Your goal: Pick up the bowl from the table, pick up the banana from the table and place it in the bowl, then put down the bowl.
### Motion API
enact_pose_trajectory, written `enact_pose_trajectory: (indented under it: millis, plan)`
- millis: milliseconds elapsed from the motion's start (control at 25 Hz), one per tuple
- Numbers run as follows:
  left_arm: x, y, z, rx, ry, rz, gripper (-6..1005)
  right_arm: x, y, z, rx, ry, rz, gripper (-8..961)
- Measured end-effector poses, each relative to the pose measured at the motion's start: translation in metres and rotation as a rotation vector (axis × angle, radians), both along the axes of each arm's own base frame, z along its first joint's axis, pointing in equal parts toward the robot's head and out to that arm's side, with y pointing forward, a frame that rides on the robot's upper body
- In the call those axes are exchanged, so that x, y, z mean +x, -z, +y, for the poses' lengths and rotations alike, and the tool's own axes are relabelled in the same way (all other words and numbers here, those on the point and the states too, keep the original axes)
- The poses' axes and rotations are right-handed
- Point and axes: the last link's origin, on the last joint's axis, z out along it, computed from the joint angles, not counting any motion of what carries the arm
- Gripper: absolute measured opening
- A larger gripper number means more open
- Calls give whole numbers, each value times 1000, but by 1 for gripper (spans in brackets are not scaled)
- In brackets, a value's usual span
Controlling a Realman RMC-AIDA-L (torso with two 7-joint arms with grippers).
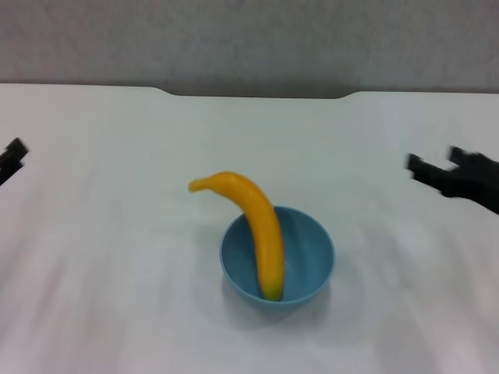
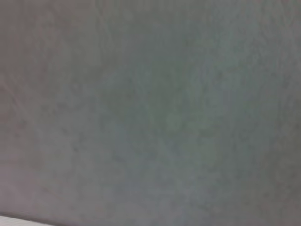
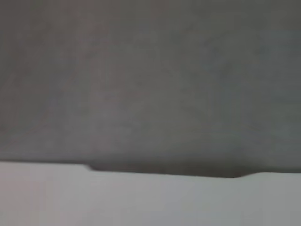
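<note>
Bowl and fruit are sitting together near the middle of the large plain white tabletop (image 1: 109, 257): the round, glossy light-blue bowl (image 1: 308, 261) is resting upright on the surface, and the long curved yellow-orange banana (image 1: 261, 230) is standing in it, one end down in the bowl's near side, its body leaning over the far-left rim and its other end poking out into the air. I am judging the task as essentially done, with nothing left in my grasp.

My left gripper (image 1: 11, 160) is hanging at the left edge of the head view, well apart from the bowl; I cannot tell how its fingers are set. My right gripper (image 1: 433, 170) is hovering off to the right, also well apart, its fingers spread and gripping nothing.

I am expecting the bowl to be light, rigid and slippery on its glazed wall, so the rim opposite the banana is looking like the best hold. The banana is looking light and softish, easily bruised, and top-heavy as it is leaning; its middle is the place to pinch, gently.
</note>
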Motion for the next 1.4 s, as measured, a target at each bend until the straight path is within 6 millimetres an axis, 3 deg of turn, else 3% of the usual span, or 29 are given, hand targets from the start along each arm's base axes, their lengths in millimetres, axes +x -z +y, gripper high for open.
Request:
enact_pose_trajectory:
  millis: [200,400,600,760,1080,1400]
  plan:
    - [-23,6,-15,43,-51,139,909,45,-4,-23,96,80,39,888]
    - [-38,11,-25,65,-98,175,909,70,-2,-40,166,89,35,888]
    - [-48,26,-31,63,-140,190,908,96,1,-76,292,49,0,888]
    - [-46,38,-31,57,-129,161,908,98,3,-93,349,3,-15,888]
    - [-23,68,-18,-17,-40,127,908,95,15,-93,308,-4,-3,888]
    - [-36,60,-26,38,-78,195,908,101,10,-93,354,43,11,888]
